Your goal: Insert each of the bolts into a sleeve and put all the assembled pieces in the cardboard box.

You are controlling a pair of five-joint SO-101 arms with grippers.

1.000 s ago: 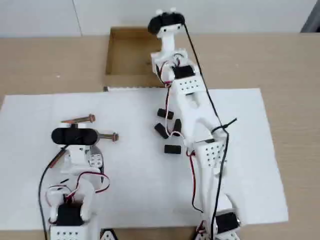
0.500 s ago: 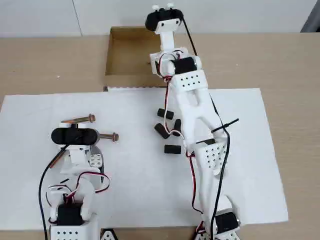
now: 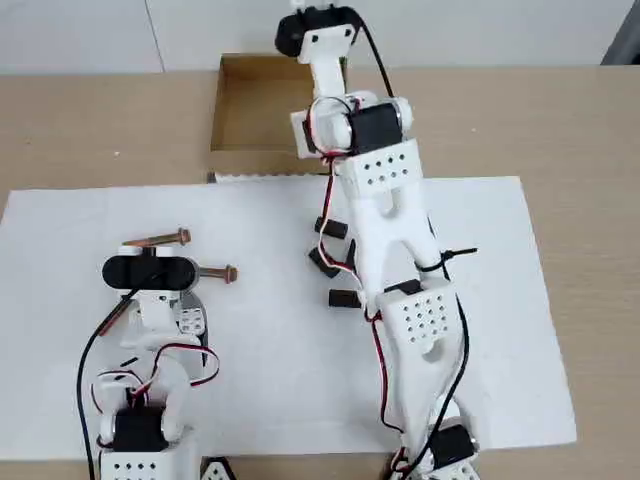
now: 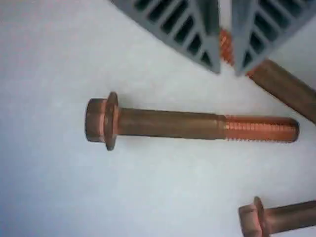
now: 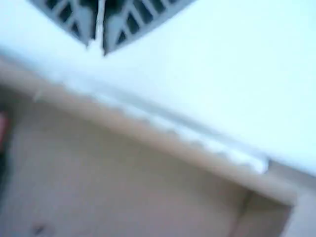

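Three copper bolts lie on the white sheet at the left: one (image 3: 156,240) far from the arm, one (image 3: 216,272) to its right, and one (image 3: 115,318) partly under the left arm. My left gripper (image 4: 226,66) hangs shut just above that last bolt (image 4: 286,89), beside another bolt (image 4: 192,127). Four black sleeves (image 3: 333,228) (image 3: 321,262) (image 3: 345,298) lie mid-table beside the right arm (image 3: 385,170). The cardboard box (image 3: 225,100) stands at the back. My right gripper (image 5: 101,47) is shut with nothing in it, over the box's near wall (image 5: 148,131).
The white sheet (image 3: 270,380) covers most of the wooden table (image 3: 580,120). The right arm stretches from the front edge across the sheet to the box. A blurred reddish and dark bit (image 5: 2,133) sits at the edge of the right wrist view, inside the box.
The right arm has reached farther over the box, and its wrist has shifted to the left. The left arm and the bolts have not moved.
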